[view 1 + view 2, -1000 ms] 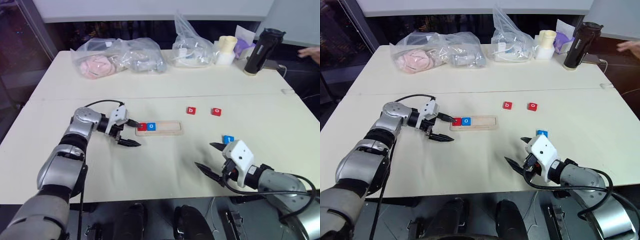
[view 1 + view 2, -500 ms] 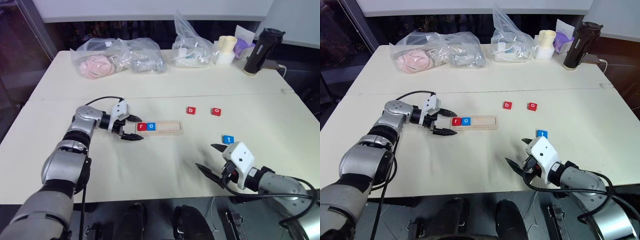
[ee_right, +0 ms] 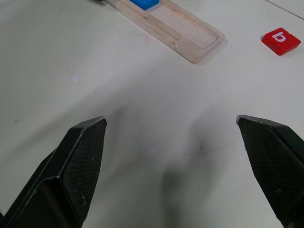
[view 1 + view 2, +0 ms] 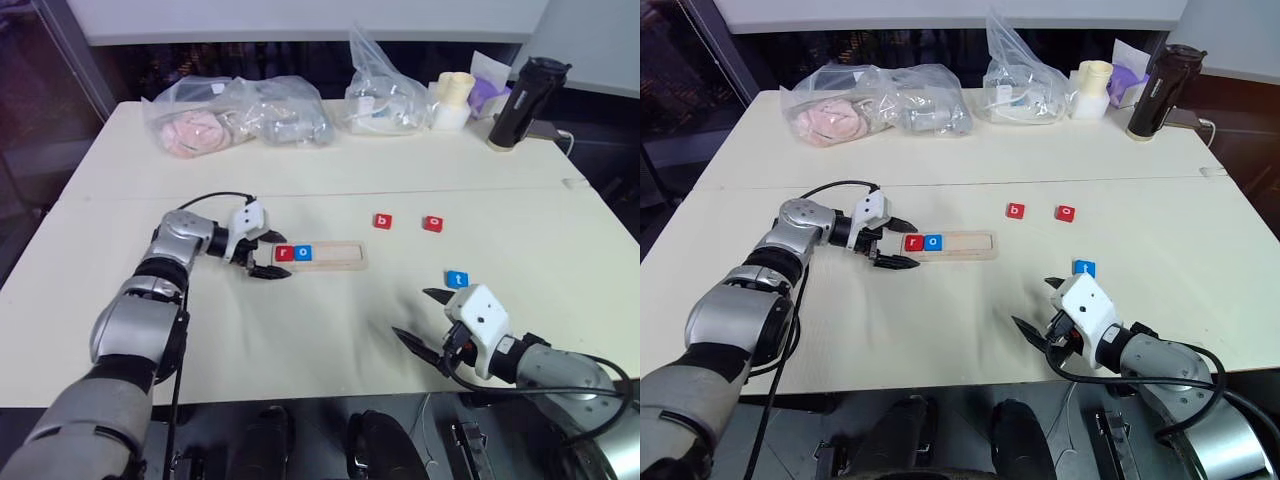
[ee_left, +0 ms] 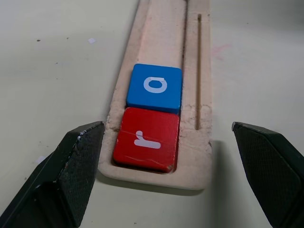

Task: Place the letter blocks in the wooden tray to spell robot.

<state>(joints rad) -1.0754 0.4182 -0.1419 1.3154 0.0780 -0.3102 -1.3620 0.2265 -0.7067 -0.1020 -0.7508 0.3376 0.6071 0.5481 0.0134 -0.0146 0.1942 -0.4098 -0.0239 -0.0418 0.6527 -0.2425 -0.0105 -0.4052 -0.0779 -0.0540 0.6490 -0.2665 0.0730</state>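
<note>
The pale wooden tray lies mid-table with a red "r" block and a blue "o" block seated side by side at its left end. My left gripper is open, its fingertips straddling that end of the tray, nothing held. A red "b" block and a red "o" block lie loose beyond the tray to the right. A blue "t" block sits just past my right gripper, which hovers open and empty near the front edge.
Clear plastic bags of items, a cream container, a purple item and a black bottle line the far side of the table. A seam runs across the tabletop behind the tray.
My left gripper has shifted right, closer to the tray's left end, and now brackets it. The right gripper and all blocks are unmoved.
</note>
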